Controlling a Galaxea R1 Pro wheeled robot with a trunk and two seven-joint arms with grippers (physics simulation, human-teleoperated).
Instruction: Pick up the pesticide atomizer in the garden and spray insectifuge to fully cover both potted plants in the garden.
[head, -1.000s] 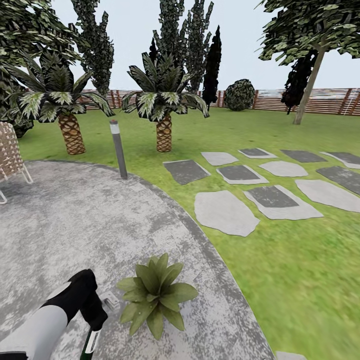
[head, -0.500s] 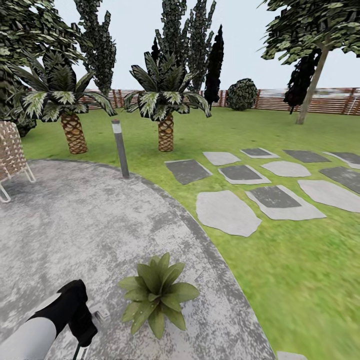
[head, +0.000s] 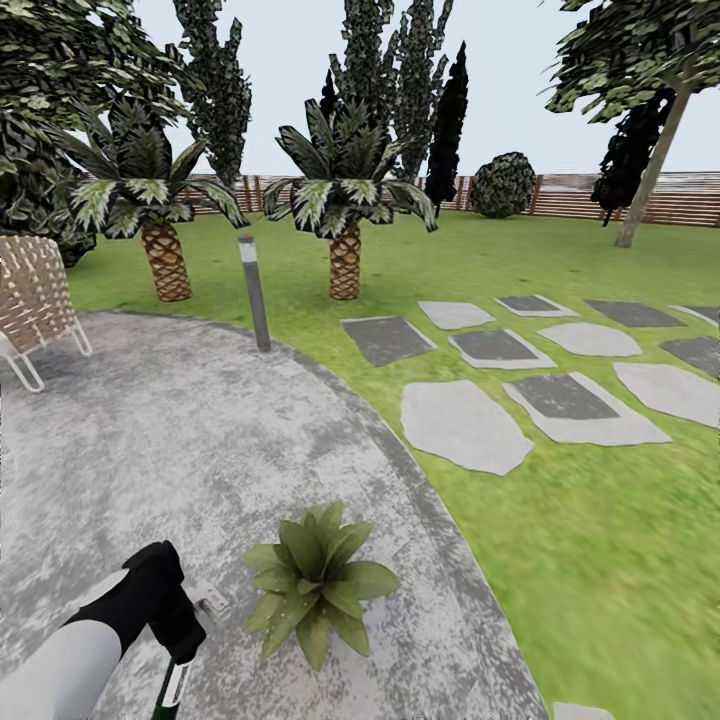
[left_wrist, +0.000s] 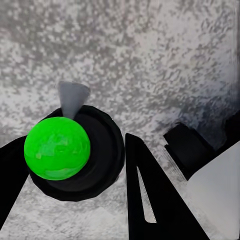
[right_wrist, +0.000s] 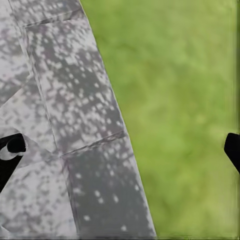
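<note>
One potted plant (head: 315, 582), a low rosette of pointed green leaves, stands on the grey paved patio (head: 200, 440) near its grass edge. Just left of it my left gripper (head: 172, 632) is shut on the pesticide atomizer (head: 170, 692), a slim dark green bottle with a white label hanging below the fingers. In the left wrist view the atomizer (left_wrist: 67, 150) appears as a bright green ball on a black round body with a grey nozzle, held between the two black fingers (left_wrist: 150, 195). My right gripper (right_wrist: 120, 152) is open over the patio's border and grass, nothing between its fingertips.
A grey bollard lamp (head: 255, 292) stands at the patio's far edge, and a woven chair (head: 30, 300) at the left. Two palms (head: 345, 250) and taller trees grow behind. Stepping stones (head: 465, 425) cross the lawn on the right, and a brown slatted fence (head: 600, 198) closes the back.
The whole picture has slid slightly right, so the camera moved. My left gripper with the atomizer dipped lower and left, then came back up beside the plant.
</note>
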